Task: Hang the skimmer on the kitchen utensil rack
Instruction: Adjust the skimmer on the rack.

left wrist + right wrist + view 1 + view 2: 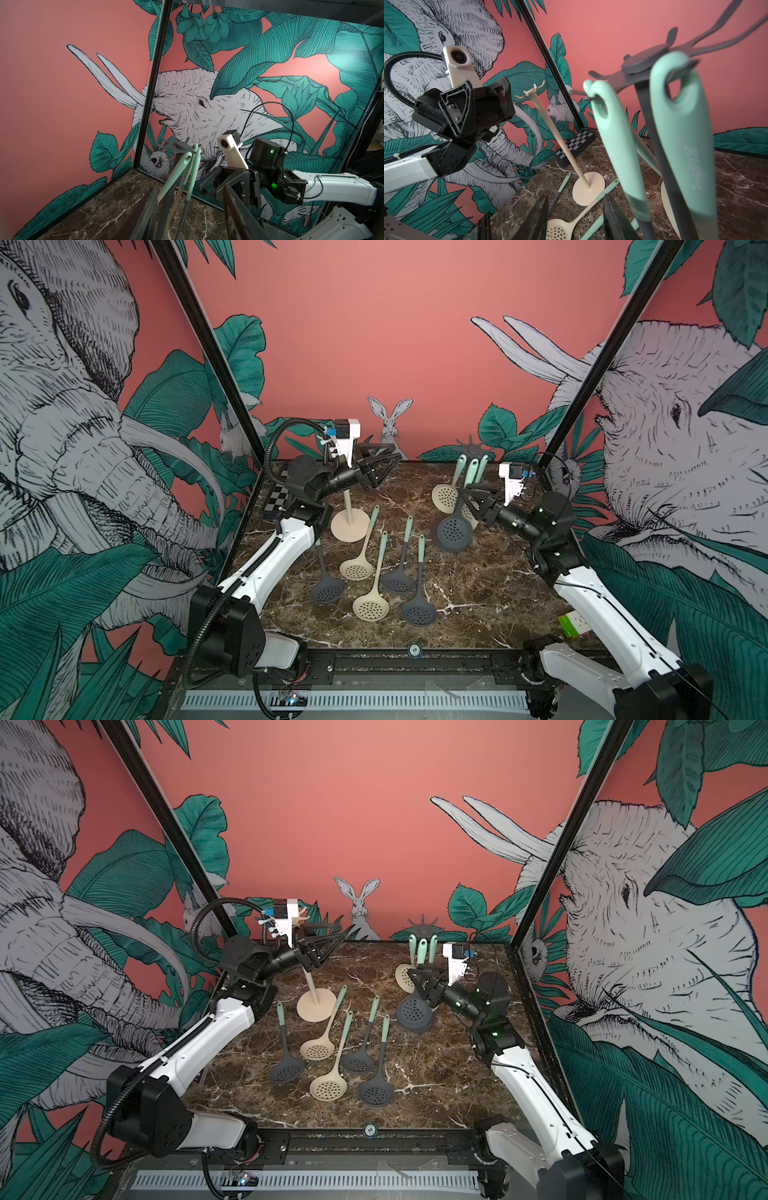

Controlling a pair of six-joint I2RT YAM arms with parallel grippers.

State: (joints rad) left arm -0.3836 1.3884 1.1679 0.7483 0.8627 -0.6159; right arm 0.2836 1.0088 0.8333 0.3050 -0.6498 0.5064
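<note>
A dark grey utensil rack [469, 446] stands at the back right, and three mint-handled skimmers hang from its hooks [182, 145]. The nearest is a dark skimmer [454, 533] whose handle [683, 135] hangs on a hook just beside my right gripper [575, 195]. That gripper [465, 504] is open and holds nothing. A beige skimmer [444, 497] hangs behind it. Several more skimmers lie flat mid-table, among them a beige one [371, 608] and a dark one [419, 612]. My left gripper [388, 460] hovers open and empty near the top of the beige rack [560, 141].
The beige rack's round base [349, 524] stands at the back left of the marble table [478, 593]. A checkerboard [276, 499] lies in the back left corner and a green-white card [575, 624] by the right edge. Black frame posts [582, 414] rise at the back corners.
</note>
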